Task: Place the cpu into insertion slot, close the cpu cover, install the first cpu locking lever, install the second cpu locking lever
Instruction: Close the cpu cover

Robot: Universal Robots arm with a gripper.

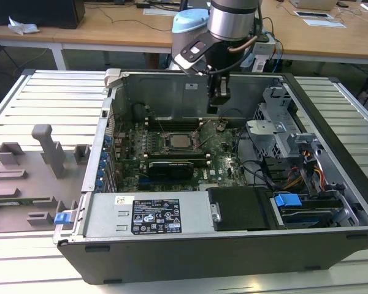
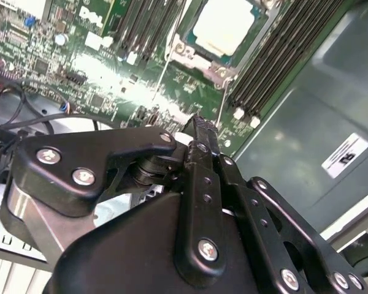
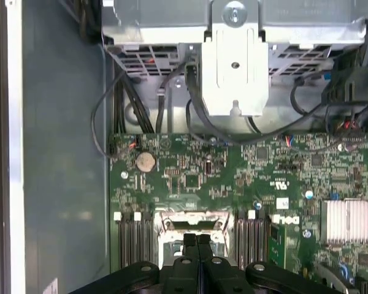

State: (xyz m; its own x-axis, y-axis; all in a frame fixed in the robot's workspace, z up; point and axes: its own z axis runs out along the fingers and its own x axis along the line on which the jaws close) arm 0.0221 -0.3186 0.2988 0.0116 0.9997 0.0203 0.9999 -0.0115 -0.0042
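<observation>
Exterior view: open computer case (image 1: pixel 331 165) on a slatted bench, arm reaching in from above. Gripper (image 1: pixel 217 105) hangs over the motherboard (image 1: pixel 224 156), near the insertion slot (image 1: pixel 167 143) but off toward this view's right, touching nothing that I can see. The cpu (image 1: pixel 178 140) sits in the slot, silvery top up. Second wrist view: gripper (image 2: pixel 199 127) with fingers pressed together, nothing between them. The cpu (image 2: pixel 224 27) lies flat in the socket beyond the tips. A metal frame, which I take for the cpu cover (image 2: pixel 208 64), lies round the chip's edge and looks lowered. Two thin wire locking levers (image 2: pixel 161 76) slant away from the socket corners, so probably not hooked down. First wrist view: closed fingertips (image 3: pixel 190 242) partly hide the slot's frame (image 3: pixel 172 217). Judgement: chip placed, cover likely shut, both levers left to fasten.
</observation>
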